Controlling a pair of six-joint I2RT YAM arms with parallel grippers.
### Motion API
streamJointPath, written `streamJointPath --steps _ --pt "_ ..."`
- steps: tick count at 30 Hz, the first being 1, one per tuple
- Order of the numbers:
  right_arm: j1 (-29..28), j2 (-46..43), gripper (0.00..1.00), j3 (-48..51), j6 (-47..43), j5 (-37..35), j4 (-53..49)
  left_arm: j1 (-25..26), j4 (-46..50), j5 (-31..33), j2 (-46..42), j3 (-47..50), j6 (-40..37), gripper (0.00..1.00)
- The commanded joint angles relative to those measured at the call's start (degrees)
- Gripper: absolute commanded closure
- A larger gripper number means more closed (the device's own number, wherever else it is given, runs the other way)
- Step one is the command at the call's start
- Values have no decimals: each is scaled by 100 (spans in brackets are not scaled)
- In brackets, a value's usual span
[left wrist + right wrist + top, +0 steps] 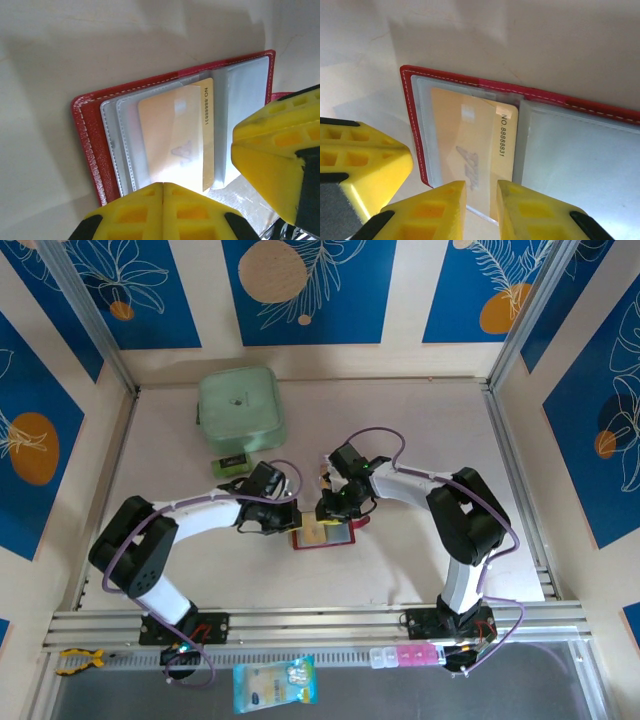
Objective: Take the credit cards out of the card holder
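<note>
A tan-gold credit card sits half out of a clear sleeve in the card holder, which lies open mid-tabletop. The right gripper straddles the card's near edge, jaws slightly apart; I cannot tell whether it grips. The left gripper is clenched at the holder's edge. Both arms reach inward with elbows out and wrists angled down.

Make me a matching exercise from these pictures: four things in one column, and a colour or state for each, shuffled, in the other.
Things:
1. card holder
2. credit card
3. left pincer
4. zip case

Descriptions:
A. mint green
B. shut
C. tan-gold
D. dark red, lying open

Pairs: 1-D, 2-C, 3-B, 4-A
</note>
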State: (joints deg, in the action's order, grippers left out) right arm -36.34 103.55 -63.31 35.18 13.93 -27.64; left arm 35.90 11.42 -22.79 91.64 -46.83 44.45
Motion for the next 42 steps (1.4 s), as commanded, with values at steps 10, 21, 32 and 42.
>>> streamJointPath --steps 10,21,32,42 --pt "57 -6 76 126 69 297 26 81 56 -36 422 -46 -76 100" --pt "57 213 75 126 41 315 48 78 240 64 513 -46 -164 100" --pt "39 411 72 126 28 303 48 81 316 99 519 -58 -195 100" --pt "117 286 73 304 198 826 497 75 307 94 555 -59 -191 100"
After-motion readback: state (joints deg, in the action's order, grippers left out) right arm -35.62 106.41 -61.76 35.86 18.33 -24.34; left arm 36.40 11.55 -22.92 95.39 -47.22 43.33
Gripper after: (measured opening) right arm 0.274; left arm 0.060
